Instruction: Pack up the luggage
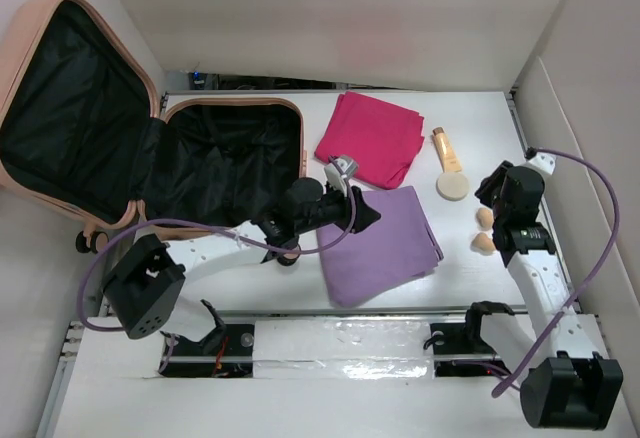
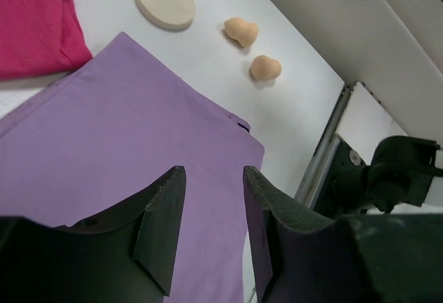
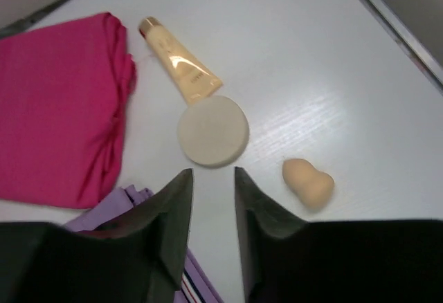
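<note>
White worktop, walled in by pale panels, carries the luggage [image 1: 225,158] at its far left corner. It lies open with its black lining bare and its lid leaning back against the wall. Just right of the luggage lies a folded purple cloth [image 1: 385,248], and a magenta cloth [image 1: 370,138] sits level with the luggage's far rim. Well right of the luggage are a cream tube [image 1: 446,150], a round pad [image 1: 453,186] and two egg-shaped sponges [image 1: 482,243].

The left gripper [image 2: 213,178] hangs over the purple cloth, its fingers a little spread with nothing between them. The right gripper [image 3: 213,178] hovers above the pad and sponges, its fingers likewise apart and empty.

The purple cloth looks to be the piece in hand. It would go best to come down on the edge nearest the luggage and pinch all the folded layers together so none trails. Then lift clear of the pink rim and lay the cloth flat in the bottom shell.
</note>
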You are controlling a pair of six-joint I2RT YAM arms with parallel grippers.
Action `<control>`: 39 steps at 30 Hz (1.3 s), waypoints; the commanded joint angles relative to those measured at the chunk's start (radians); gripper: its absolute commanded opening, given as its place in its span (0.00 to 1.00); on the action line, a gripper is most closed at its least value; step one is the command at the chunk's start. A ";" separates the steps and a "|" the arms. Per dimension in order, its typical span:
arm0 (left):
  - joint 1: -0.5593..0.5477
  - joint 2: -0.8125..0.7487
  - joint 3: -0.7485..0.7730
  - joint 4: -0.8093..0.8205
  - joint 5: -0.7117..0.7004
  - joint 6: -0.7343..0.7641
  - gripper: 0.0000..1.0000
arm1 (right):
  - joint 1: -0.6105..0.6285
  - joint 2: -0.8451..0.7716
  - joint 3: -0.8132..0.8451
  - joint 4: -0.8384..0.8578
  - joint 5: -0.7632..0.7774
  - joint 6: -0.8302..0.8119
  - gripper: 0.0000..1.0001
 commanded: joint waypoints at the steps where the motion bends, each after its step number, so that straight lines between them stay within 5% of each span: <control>1: 0.000 -0.073 -0.034 0.098 0.084 -0.007 0.36 | -0.033 0.021 -0.019 0.037 -0.018 0.027 0.32; 4: 0.000 -0.163 -0.062 0.084 0.064 0.020 0.36 | -0.042 0.058 -0.006 0.069 -0.012 -0.002 0.00; 12: -0.049 -0.525 -0.279 0.230 -0.127 0.107 0.24 | -0.123 0.210 0.031 0.119 -0.090 0.003 0.00; 15: -0.058 -0.547 -0.305 0.267 -0.172 0.109 0.11 | -0.151 0.251 0.051 0.122 -0.124 0.010 0.23; 16: -0.058 -0.541 -0.296 0.246 -0.177 0.111 0.05 | -0.162 0.282 0.050 0.143 -0.128 0.010 0.39; 19: -0.058 -0.509 -0.264 0.198 -0.186 0.114 0.02 | -0.192 0.365 0.060 0.154 -0.130 0.012 0.50; 21: -0.058 -0.485 -0.266 0.207 -0.200 0.109 0.08 | -0.237 0.411 0.065 0.187 -0.165 0.027 0.50; 26: -0.046 -0.455 -0.230 0.158 -0.186 0.106 0.40 | -0.289 0.608 0.103 0.289 -0.322 0.040 0.47; 29: -0.046 -0.449 -0.238 0.173 -0.186 0.105 0.43 | -0.289 0.684 0.148 0.298 -0.424 0.036 0.39; 39: -0.046 -0.443 -0.226 0.146 -0.197 0.111 0.43 | -0.300 0.839 0.191 0.356 -0.602 0.096 0.47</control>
